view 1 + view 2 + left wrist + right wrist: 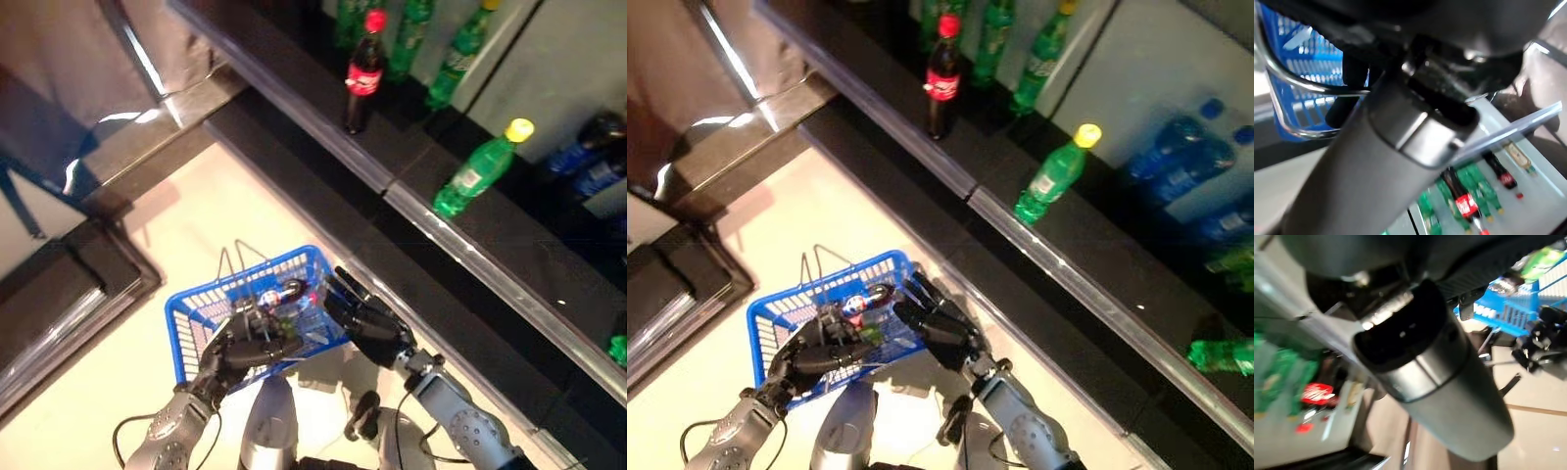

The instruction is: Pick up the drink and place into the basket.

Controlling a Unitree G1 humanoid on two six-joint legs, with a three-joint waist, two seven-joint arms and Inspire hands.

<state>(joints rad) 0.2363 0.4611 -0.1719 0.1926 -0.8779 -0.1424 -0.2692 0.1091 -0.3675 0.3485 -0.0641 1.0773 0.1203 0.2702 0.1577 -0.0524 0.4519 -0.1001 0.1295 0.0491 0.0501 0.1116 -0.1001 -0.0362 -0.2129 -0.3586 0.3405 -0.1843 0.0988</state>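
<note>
The blue basket point(206, 311) hangs in front of me above the pale floor. My left hand point(238, 351) is shut on its thin wire handles point(1298, 88) at the near side. A drink with a red and blue label point(286, 293) lies inside the basket, with something green point(290, 319) beside it. My right hand point(368, 315) is at the basket's right rim with its fingers straight and nothing in it. The basket also shows in the right wrist view point(1508, 308).
A dark shelf with a metal front edge point(460, 250) runs diagonally on the right. On it stand a cola bottle point(361, 80), a leaning green bottle with a yellow cap point(480, 168), more green bottles point(453, 54) and blue bottles point(588, 162). A dark low unit point(59, 294) stands at the left.
</note>
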